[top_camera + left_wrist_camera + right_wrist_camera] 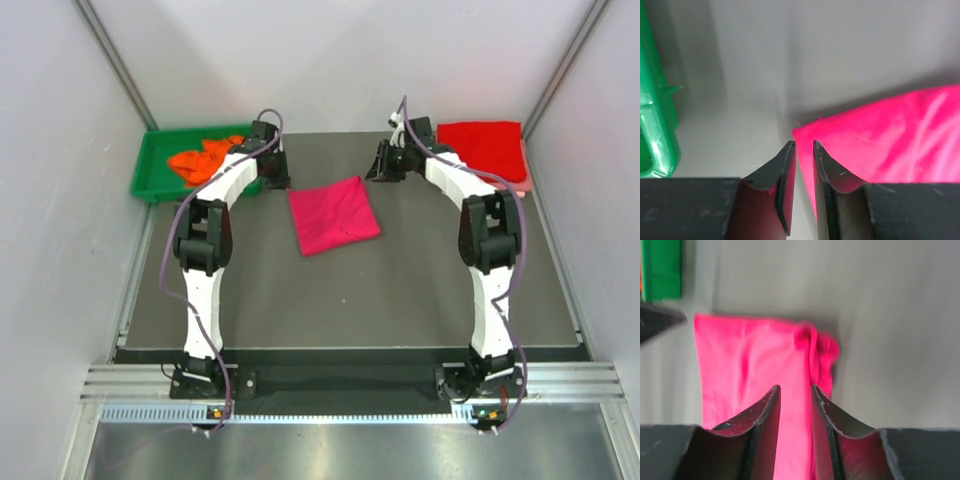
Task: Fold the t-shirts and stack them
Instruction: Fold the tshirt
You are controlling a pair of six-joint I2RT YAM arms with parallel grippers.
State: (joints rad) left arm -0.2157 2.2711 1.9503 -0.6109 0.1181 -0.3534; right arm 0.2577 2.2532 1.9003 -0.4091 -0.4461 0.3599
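Note:
A folded magenta-pink t-shirt (334,214) lies on the dark mat between the two arms; it also shows in the left wrist view (890,140) and the right wrist view (755,360). A folded bright red t-shirt (483,145) lies at the back right on a pale pink one (518,184), of which only an edge shows. A crumpled orange t-shirt (205,158) lies in the green tray (150,180). My left gripper (277,172) (804,144) hovers at the magenta shirt's left corner, jaws slightly apart, empty. My right gripper (383,165) (795,387) hovers over its right corner, jaws slightly apart, empty.
The green tray stands at the back left, close beside my left gripper; it also shows in the left wrist view (655,125). White walls enclose the table on the left, back and right. Bare dark mat (400,290) lies in front of the magenta shirt.

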